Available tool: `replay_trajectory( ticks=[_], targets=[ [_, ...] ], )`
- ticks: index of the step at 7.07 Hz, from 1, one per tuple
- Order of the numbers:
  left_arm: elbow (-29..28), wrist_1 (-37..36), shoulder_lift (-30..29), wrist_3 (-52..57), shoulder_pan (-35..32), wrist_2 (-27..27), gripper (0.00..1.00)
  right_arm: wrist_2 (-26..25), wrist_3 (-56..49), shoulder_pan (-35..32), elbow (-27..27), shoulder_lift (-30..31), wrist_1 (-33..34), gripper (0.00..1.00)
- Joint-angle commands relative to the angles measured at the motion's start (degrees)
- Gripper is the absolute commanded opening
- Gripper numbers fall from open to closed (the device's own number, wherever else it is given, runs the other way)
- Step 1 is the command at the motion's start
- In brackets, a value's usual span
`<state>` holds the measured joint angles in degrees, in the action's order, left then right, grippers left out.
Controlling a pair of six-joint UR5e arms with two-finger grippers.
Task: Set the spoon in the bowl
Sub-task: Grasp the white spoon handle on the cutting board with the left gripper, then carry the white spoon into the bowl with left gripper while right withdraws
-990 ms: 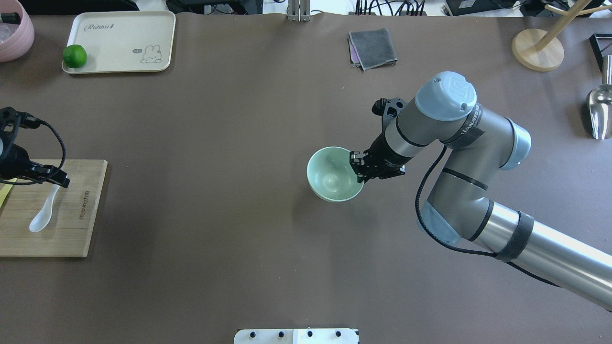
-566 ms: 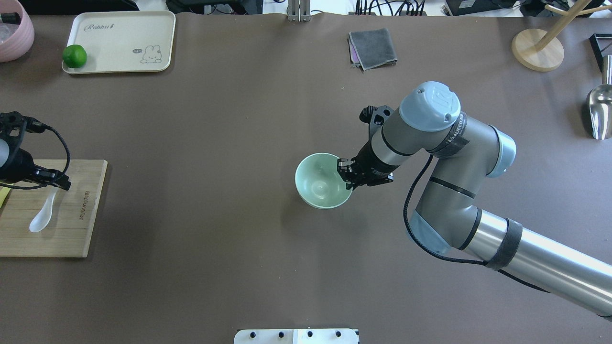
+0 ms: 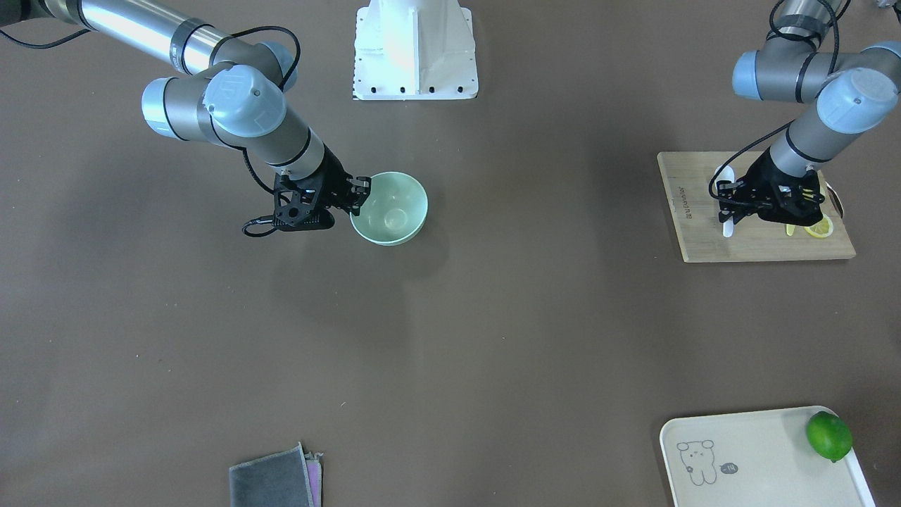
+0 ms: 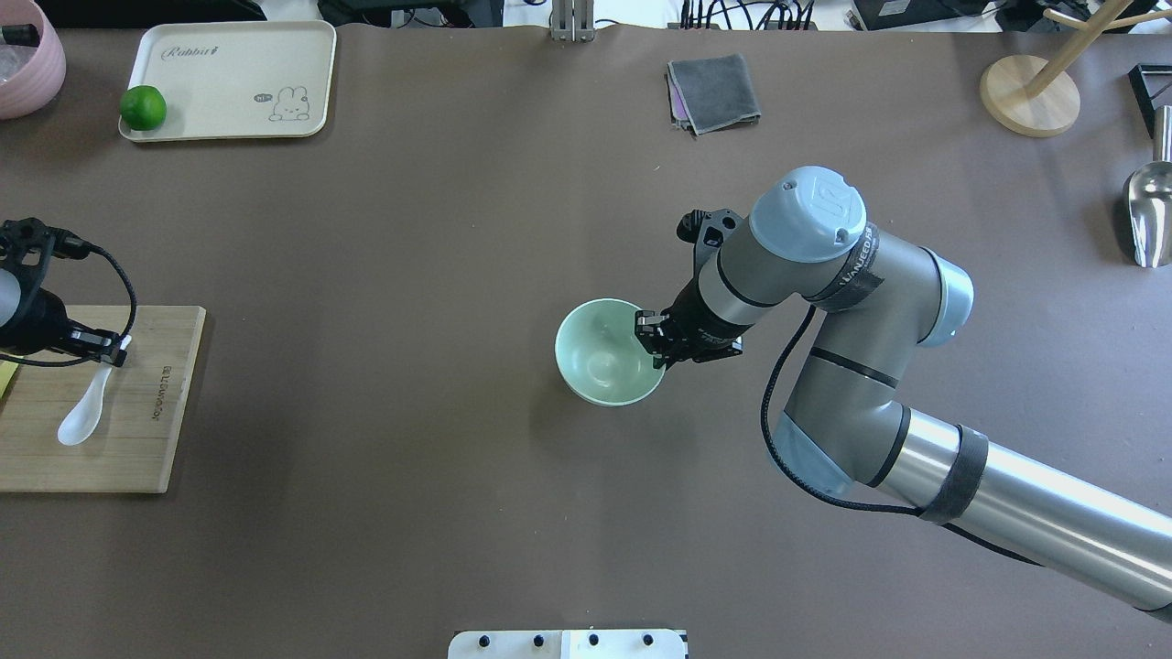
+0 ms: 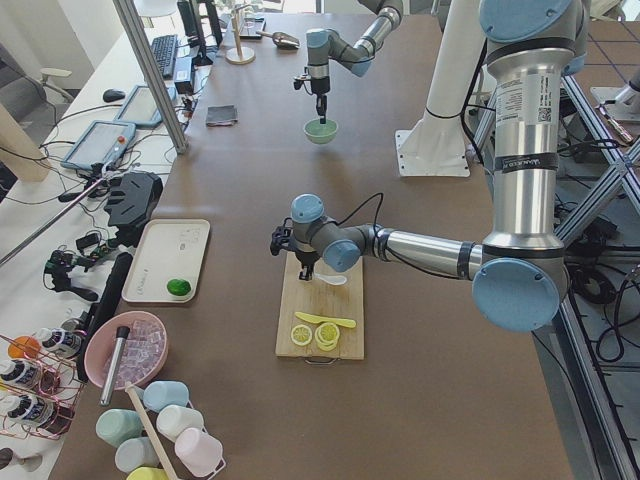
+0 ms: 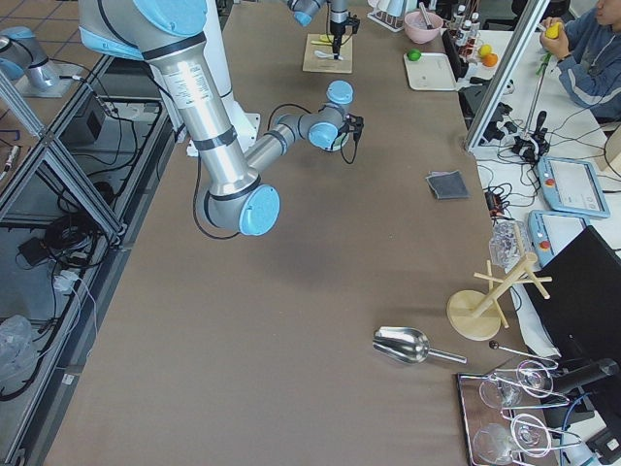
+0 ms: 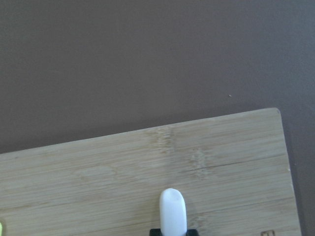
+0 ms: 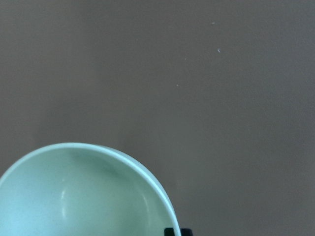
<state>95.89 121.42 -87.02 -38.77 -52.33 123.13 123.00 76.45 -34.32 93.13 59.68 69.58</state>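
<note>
The white spoon (image 4: 84, 409) lies on a wooden cutting board (image 4: 137, 448) at the table's left edge, scoop toward the robot. My left gripper (image 4: 114, 348) is closing on the spoon's handle; the handle tip (image 7: 172, 209) sticks out between the fingers in the left wrist view. The spoon also shows in the front view (image 3: 726, 174). The mint-green bowl (image 4: 600, 357) stands at mid-table. My right gripper (image 4: 652, 337) is shut on the bowl's right rim, one finger inside. The bowl also shows in the front view (image 3: 394, 211) and the right wrist view (image 8: 74, 196).
A cream tray (image 4: 238, 55) with a lime (image 4: 143, 107) lies at back left beside a pink bowl (image 4: 27, 64). A grey cloth (image 4: 714, 91) lies at the back. A wooden stand (image 4: 1030, 91) and metal scoop (image 4: 1149, 210) are far right. Lemon slices (image 3: 816, 227) lie on the board.
My right arm has drawn the bowl leftward across the table toward the middle. My left gripper has settled over the spoon's handle, and the handle has turned slightly.
</note>
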Motion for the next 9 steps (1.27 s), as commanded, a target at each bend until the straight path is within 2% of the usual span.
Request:
replay_trajectory(
  ticks=[1,2,3,4,5,6,7,9],
  targets=[
    [0.43,-0.13,-0.43,-0.16,0.04,0.0,0.0,-0.04,0.79,0.05,-0.06,-0.09,0.03,0.27],
    [0.96,-0.31,-1.39,-0.69,0.04,0.26,0.0,-0.04,1.06,0.05,-0.06,-0.44,0.03,0.2],
    [3.14,-1.79,-3.66,-1.47,0.04,0.61,0.0,-0.04,1.07,-0.21,0.03,-0.44,0.03,0.37],
    [5.25,-7.46,-8.29,-4.0,0.04,0.7,0.0,-0.04,1.33,-1.35,0.55,-0.44,-0.06,0.99],
    [7.88,-15.52,-14.0,-6.9,0.04,0.79,0.0,0.74,1.24,-4.06,1.25,-0.27,-0.06,1.0],
    [9.39,-20.04,-18.84,-10.59,1.69,0.79,0.0,2.93,0.46,-7.04,2.83,1.04,0.12,1.0],
    [8.71,-20.35,-24.02,-17.67,4.84,0.62,0.0,7.12,-1.03,-10.64,3.54,3.93,0.03,1.0],
    [6.25,-20.53,-31.25,-27.28,10.57,-0.17,0.0,13.73,-13.55,-18.55,5.04,11.39,0.03,1.0]
  ],
)
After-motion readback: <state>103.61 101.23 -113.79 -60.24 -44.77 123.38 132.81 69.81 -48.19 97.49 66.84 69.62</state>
